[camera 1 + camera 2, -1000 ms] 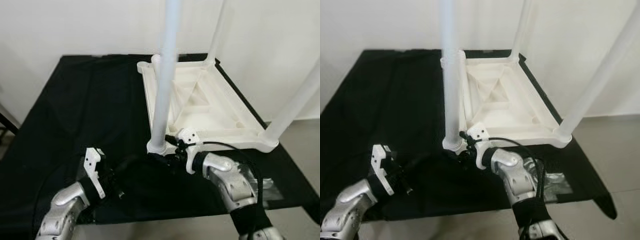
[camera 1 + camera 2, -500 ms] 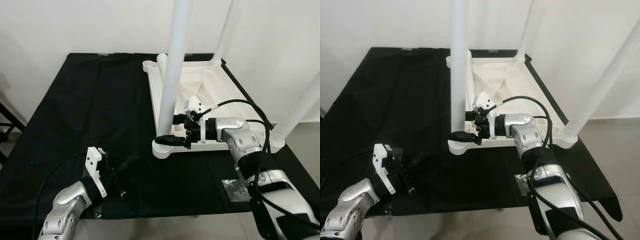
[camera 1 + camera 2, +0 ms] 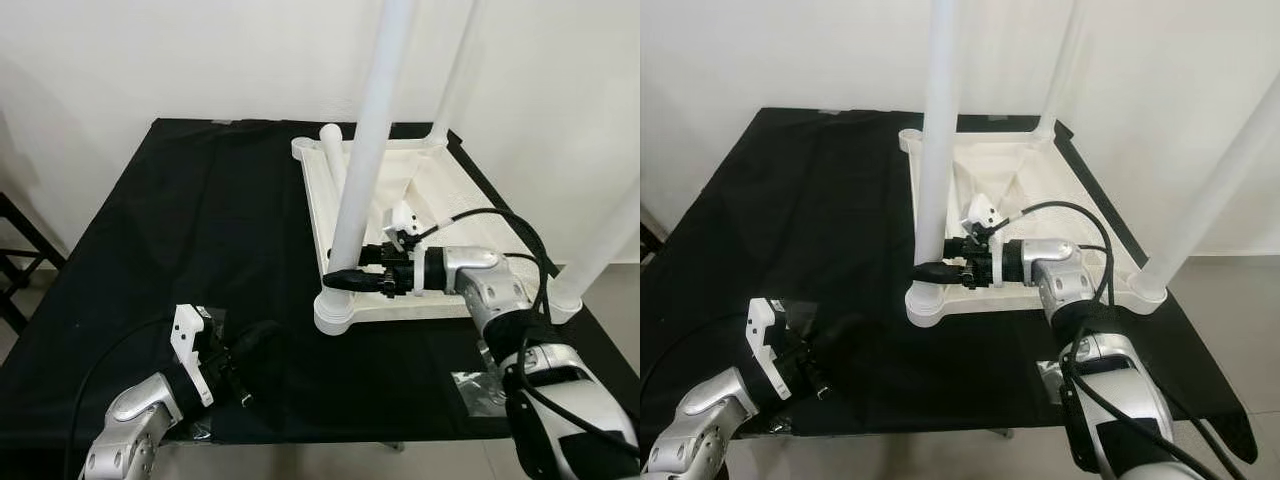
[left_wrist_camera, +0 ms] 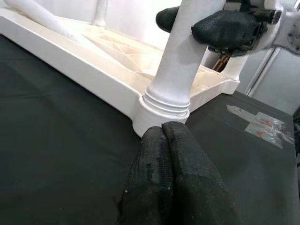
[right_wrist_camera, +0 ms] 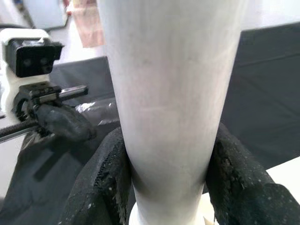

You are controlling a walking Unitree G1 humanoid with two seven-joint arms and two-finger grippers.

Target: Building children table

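Black cloth (image 3: 180,220), right jaws (image 3: 345,279) gripping table leg (image 3: 362,190)

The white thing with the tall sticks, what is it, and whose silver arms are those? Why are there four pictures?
It is a little white children's table lying upside down on a black cloth, legs pointing up. The silver arms belong to a robot. Two pictures come from cameras in its head, looking down. The other two come from cameras on its wrists. The right gripper, two black fingers, is squeezing the near table leg just above its socket. The left gripper is shut and empty, low over the cloth, pointing at that corner. Some tape sticks to the cloth.
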